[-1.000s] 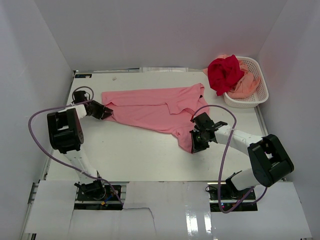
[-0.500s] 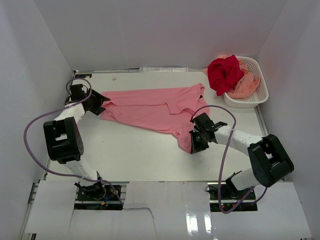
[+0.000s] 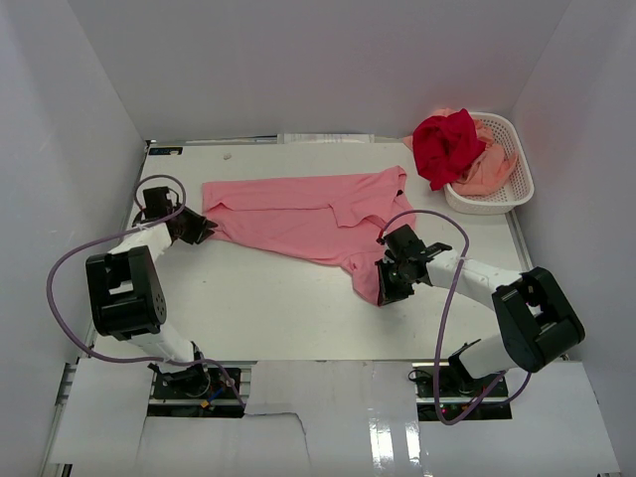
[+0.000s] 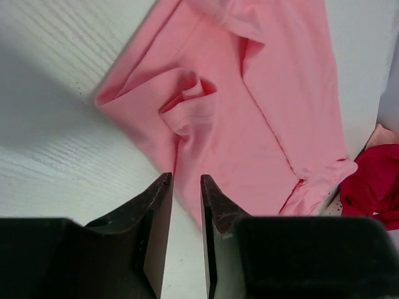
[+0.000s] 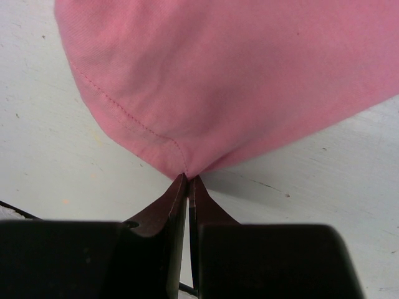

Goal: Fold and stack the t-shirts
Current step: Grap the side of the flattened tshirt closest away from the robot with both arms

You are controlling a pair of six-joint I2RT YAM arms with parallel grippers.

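Note:
The pink t-shirt lies spread and creased across the middle of the table. My left gripper sits at its bunched left edge. In the left wrist view the jaws of this gripper stand slightly apart, with the shirt just ahead of the tips and nothing pinched. My right gripper is shut on the corner of the shirt's near sleeve. In the right wrist view that gripper clamps the stitched hem of the sleeve. The deep red t-shirt and the peach t-shirt lie crumpled in the basket.
The white lattice basket stands at the back right corner of the table. White walls close in the left, back and right sides. Purple cables loop beside both arms.
My left gripper swung back toward the far left, then returned to the shirt's left edge with its jaws apart. The right gripper has kept its hold on the sleeve and hardly moved.

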